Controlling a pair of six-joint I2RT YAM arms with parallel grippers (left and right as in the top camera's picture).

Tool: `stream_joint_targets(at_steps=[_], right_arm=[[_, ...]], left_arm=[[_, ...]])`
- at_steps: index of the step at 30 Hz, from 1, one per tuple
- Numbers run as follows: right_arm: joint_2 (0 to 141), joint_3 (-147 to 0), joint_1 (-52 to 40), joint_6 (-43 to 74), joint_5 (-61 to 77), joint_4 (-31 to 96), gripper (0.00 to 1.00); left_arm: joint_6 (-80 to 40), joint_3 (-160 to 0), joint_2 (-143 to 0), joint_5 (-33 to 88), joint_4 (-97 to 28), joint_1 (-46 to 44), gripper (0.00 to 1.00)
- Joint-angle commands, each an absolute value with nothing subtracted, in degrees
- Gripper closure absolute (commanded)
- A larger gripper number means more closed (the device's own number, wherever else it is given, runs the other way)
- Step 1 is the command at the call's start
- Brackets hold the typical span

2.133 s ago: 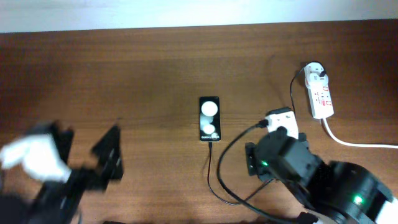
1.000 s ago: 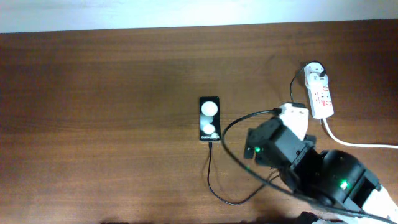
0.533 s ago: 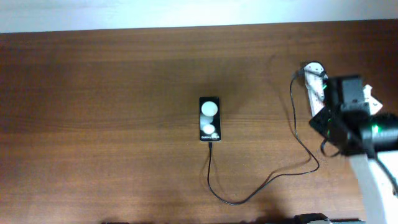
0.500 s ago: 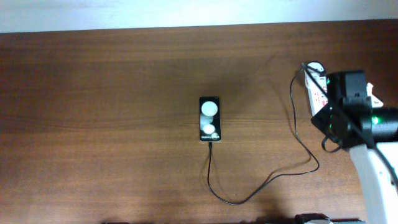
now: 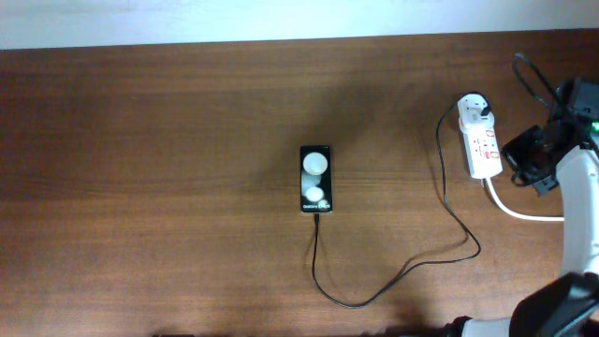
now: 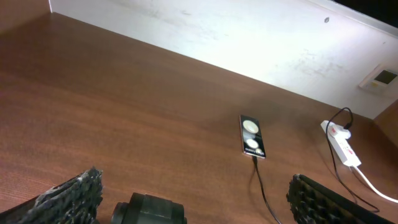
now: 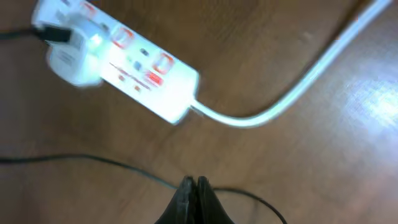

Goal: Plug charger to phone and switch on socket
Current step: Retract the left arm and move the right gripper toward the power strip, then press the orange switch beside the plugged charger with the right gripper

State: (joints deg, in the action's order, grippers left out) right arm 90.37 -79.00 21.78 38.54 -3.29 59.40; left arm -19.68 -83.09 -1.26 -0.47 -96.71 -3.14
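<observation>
Wooden table [image 5: 150, 187] with one phone [image 5: 315, 178], one charger [image 5: 475, 110], one socket [image 5: 485, 152]; left fingers [image 6: 71, 194] spread, right fingers [image 7: 185, 202] together

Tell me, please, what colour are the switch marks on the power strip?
Red, on the white power strip; clearest in the right wrist view.

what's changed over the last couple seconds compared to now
The right gripper moved from near the phone rightward over the socket, then drew back to the table's right edge, shut and empty. The charger cable, looped up by that arm before, now lies slack on the table. The left gripper left the overhead view. Phone and socket stayed put, the charger joining them.
</observation>
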Motion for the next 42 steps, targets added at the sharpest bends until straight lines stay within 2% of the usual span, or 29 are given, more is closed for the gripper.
stream_joint_targets(at_steps=[1, 8, 17, 42], right_arm=[[94.2, -80.3, 22.6, 38.0, 1.7, 55.3, 0.96], [101.8, -82.7, 22.6, 38.1, 2.6, 49.2, 0.96], [117.6, -104.2, 22.6, 38.1, 2.3, 59.6, 0.96], [130.1, -104.4, 21.6, 38.1, 1.3, 50.9, 0.96]], left_arm=[[-19.6, -83.0, -0.6, -0.9, -96.7, -2.8, 0.01], [-19.6, -83.0, -0.5, -0.9, -96.7, -2.8, 0.01], [-19.6, -83.0, -0.5, -0.9, -96.7, -2.8, 0.01], [-19.7, -83.0, -0.5, -0.9, -96.7, -2.8, 0.01]])
